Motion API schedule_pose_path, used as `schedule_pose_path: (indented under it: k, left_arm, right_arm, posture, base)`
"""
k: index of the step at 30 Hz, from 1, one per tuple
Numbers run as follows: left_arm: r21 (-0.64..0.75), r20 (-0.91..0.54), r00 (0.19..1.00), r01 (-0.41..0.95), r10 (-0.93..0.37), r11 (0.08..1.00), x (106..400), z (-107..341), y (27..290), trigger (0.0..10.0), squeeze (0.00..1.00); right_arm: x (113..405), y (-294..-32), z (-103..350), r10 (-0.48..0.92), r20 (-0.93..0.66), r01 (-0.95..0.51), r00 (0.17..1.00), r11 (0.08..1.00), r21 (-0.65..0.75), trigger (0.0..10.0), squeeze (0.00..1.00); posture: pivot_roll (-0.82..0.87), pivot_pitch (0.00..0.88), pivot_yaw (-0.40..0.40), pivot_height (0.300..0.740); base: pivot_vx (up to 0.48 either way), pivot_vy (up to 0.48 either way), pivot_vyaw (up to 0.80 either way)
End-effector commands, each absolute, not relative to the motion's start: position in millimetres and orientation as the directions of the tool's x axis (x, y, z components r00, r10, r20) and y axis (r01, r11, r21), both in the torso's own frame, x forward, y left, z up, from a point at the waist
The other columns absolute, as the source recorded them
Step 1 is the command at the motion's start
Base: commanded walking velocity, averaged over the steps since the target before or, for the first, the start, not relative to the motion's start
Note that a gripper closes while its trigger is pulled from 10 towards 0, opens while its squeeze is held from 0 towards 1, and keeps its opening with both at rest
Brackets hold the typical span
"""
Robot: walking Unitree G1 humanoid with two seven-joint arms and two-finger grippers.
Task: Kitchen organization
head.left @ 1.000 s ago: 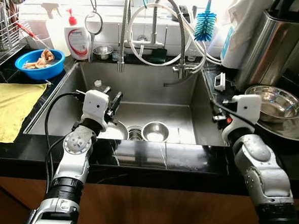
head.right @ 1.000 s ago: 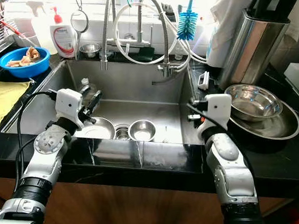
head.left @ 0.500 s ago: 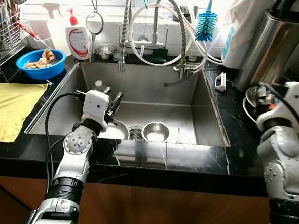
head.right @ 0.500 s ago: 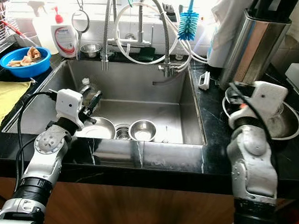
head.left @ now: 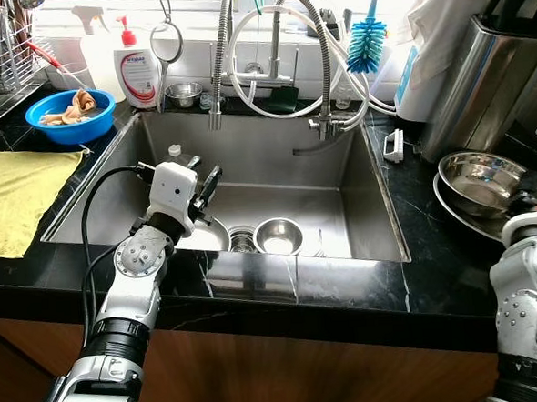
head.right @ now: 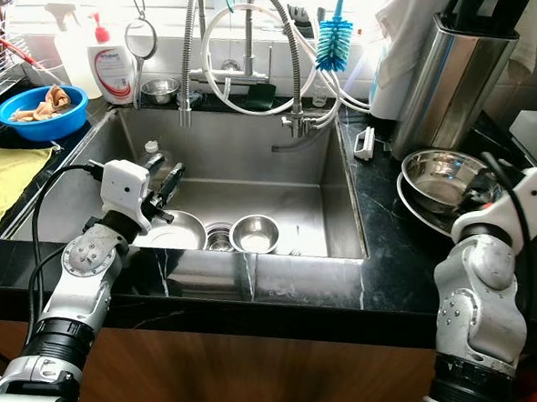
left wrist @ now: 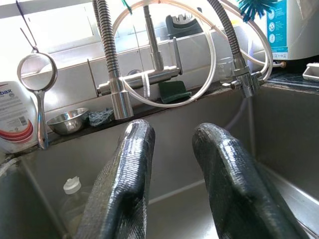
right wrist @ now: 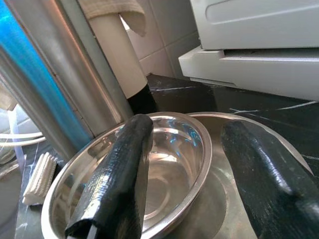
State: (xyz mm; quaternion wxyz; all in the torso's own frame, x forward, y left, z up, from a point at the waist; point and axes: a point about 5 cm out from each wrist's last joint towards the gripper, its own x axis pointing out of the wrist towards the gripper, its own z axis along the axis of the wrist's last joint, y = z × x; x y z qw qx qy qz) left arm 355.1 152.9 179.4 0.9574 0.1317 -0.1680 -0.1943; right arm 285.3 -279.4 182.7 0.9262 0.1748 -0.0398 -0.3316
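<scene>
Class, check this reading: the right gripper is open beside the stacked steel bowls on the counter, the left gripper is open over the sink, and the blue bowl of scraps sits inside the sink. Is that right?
Not quite. The blue bowl sits on the counter left of the sink, not inside it, as the left eye view shows. The rest stands: the right gripper is open by the steel bowls, and the left gripper is open over the sink.

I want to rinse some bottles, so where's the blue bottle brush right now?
The blue bottle brush hangs bristles-down behind the sink, at its back right corner, just right of the coiled faucet hoses.
</scene>
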Motion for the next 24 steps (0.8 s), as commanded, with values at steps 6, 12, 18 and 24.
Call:
schedule_pose_path:
  k: [6,12,18,24]
  left_arm:
    - [0.335,0.248,0.867,0.341,-0.432,0.878,356.0,176.6,152.8,10.0,0.00]
    - [0.336,0.247,0.870,0.335,-0.426,0.880,356.2,176.7,154.6,10.0,0.00]
    - [0.338,0.245,0.871,0.334,-0.425,0.880,356.4,177.0,155.9,10.0,0.00]
    - [0.330,0.248,0.873,0.332,-0.420,0.884,357.3,177.5,155.8,10.0,0.00]
  right_arm:
    - [294.8,-282.8,184.5,-0.615,-0.100,0.599,0.782,0.698,0.391,10.0,0.00]
    - [297.0,-287.2,180.5,-0.632,-0.138,0.627,0.763,0.669,0.398,10.0,0.00]
    - [296.0,-292.7,177.8,-0.660,-0.160,0.658,0.734,0.632,0.409,10.0,0.00]
    - [298.7,-295.2,173.9,-0.653,-0.196,0.666,0.731,0.623,0.411,10.0,0.00]
  posture:
    - [0.12,0.000,-0.062,0.740]
    - [0.13,0.000,-0.063,0.740]
    - [0.13,0.000,-0.058,0.740]
    - [0.13,0.000,-0.059,0.740]
  base:
    - [0.000,0.000,0.00]
    - [0.000,0.000,0.00]
    - [0.000,0.000,0.00]
    - [0.000,0.000,0.00]
